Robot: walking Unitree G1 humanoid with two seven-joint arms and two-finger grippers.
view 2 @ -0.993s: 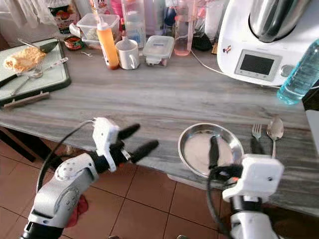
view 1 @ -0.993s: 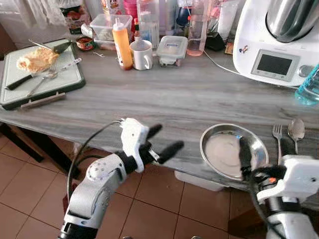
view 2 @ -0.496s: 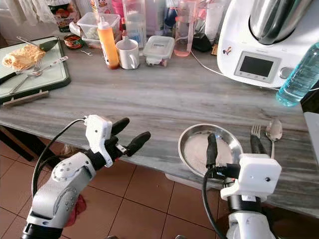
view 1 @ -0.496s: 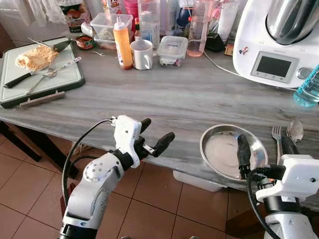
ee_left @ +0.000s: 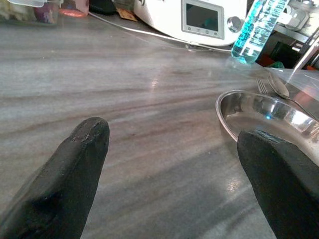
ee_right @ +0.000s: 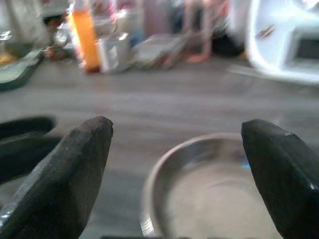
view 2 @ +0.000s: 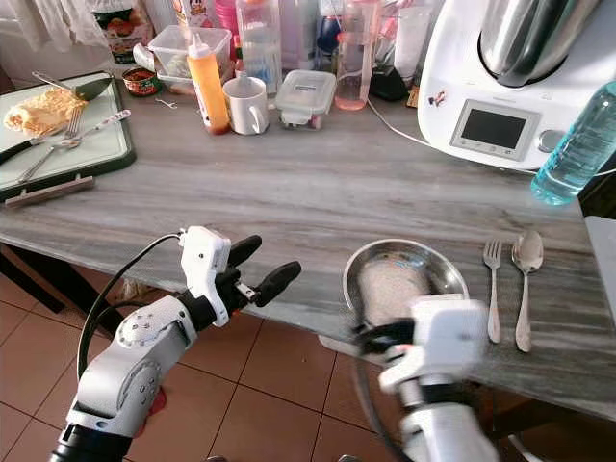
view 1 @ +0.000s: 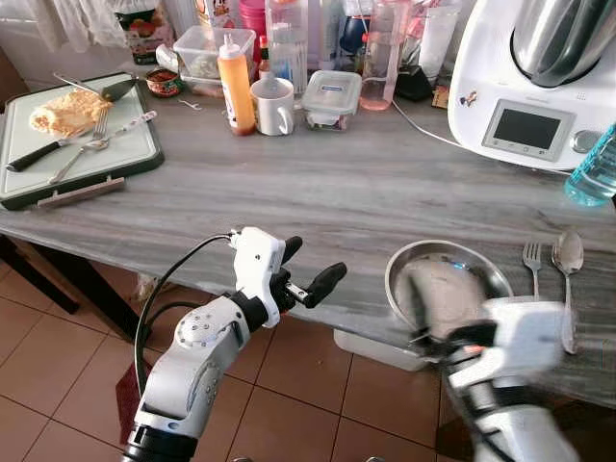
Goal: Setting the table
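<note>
Metal plate: near table edge, at 5 o'clock. Fork and spoon: side by side at plate's 3 o'clock, apart from it. Left gripper: fingers spread, empty, at plate's 9 o'clock. Right gripper: blurred, fingers spread, empty, at plate's 6 o'clock.
</note>
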